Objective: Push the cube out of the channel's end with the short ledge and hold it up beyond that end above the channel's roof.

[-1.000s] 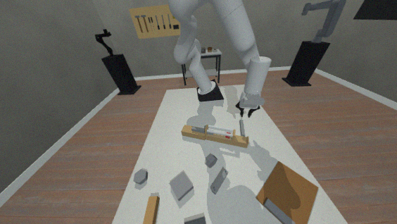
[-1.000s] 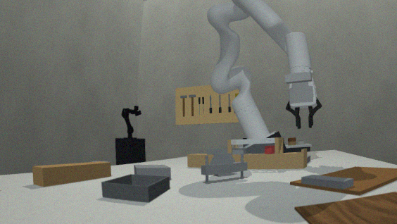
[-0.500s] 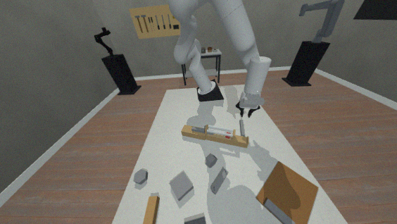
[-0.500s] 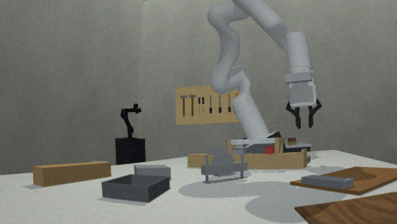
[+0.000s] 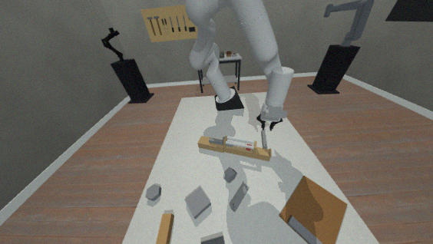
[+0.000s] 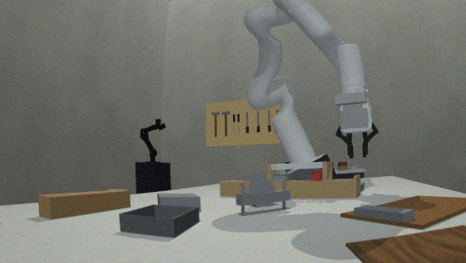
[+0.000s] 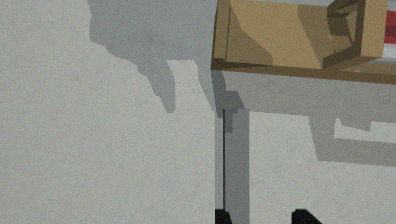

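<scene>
The wooden channel has a clear roof. Its short ledge ends in a raised lip. The red cube is inside the channel, near the ledge end. A grey block lies in the channel's other end. My gripper is part open and empty, pointing down above the table beside the ledge end. A long grey bar lies below it, crosswise to the channel; its near end is by the lip.
Nearer the top camera are a grey hexagonal piece, a grey slab, a grey stand-like piece, a wooden beam, a dark open tray and a brown board bearing a grey bar.
</scene>
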You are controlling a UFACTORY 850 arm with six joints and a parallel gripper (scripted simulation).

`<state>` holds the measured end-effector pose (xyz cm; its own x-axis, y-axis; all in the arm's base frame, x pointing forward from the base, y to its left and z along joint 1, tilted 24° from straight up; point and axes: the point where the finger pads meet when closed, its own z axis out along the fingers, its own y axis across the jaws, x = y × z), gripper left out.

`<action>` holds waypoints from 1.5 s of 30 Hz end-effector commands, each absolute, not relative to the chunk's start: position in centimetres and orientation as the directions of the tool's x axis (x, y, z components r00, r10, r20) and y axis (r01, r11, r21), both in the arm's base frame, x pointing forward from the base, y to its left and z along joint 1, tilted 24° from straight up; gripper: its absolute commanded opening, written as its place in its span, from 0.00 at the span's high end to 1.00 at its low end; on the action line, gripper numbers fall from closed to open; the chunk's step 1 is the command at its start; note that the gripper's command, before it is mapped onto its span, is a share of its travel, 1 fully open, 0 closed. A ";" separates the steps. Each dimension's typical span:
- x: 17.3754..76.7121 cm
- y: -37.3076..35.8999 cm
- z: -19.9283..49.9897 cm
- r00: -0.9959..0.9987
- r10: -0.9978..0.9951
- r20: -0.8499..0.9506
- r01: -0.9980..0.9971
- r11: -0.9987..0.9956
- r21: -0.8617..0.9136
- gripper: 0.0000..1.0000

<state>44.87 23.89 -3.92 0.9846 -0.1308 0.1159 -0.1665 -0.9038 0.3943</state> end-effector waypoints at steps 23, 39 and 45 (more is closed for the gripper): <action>45.4 20.7 -11.3 0.984 -0.130 0.118 -0.167 -0.904 0.394 0.61; 45.5 20.1 -12.6 0.984 -0.130 0.118 -0.167 -0.904 0.394 0.61; 45.5 20.1 -12.6 0.984 -0.130 0.118 -0.167 -0.904 0.394 0.61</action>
<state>45.45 20.09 -12.60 0.9845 -0.1305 0.1169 -0.1667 -0.9036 0.3946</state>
